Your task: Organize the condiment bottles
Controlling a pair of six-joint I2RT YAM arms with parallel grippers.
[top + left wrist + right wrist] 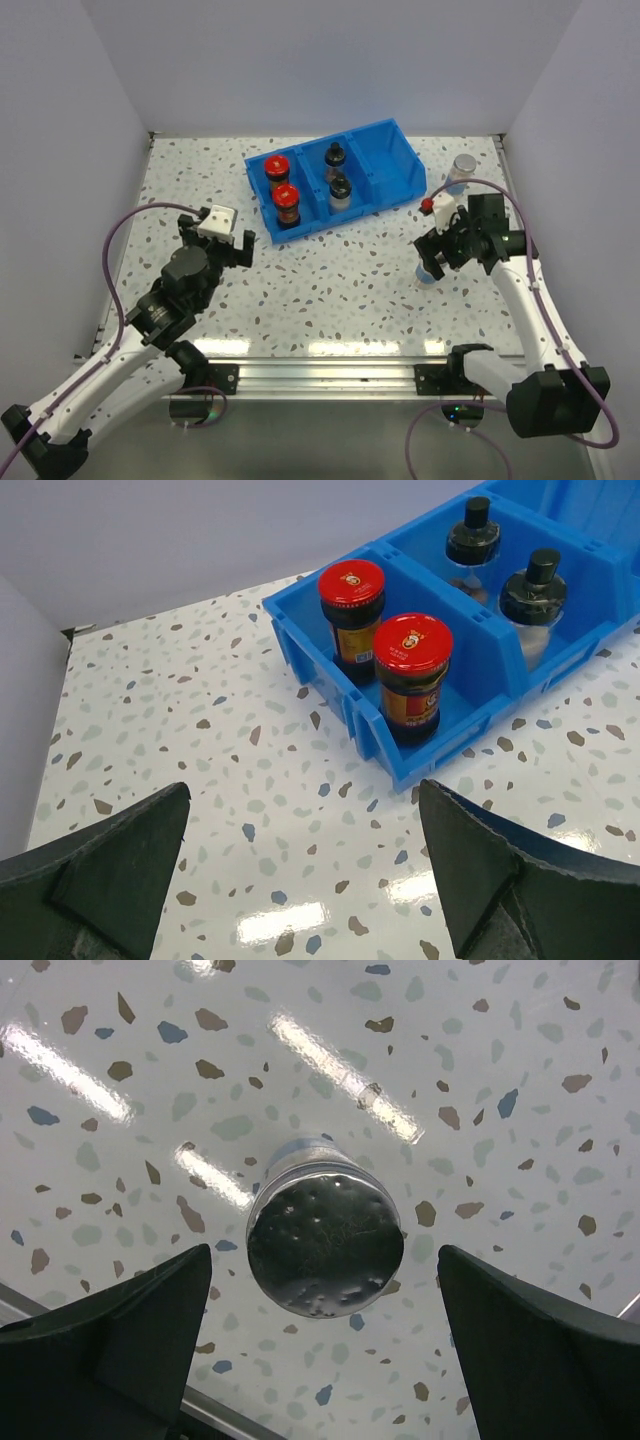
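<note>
The right gripper (pixel 437 255) hangs wide open and empty, flanking a silver-capped round jar (pixel 325 1243) that stands near the right edge of the counter (pixel 330 290). Closing off-centre could, I judge, tip the slick jar or squeeze it out sideways.

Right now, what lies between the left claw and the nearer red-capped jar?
Only bare speckled tabletop, then the wall of the blue bin holding the nearer red-capped jar. The left wrist view shows this, with the left claw open.
</note>
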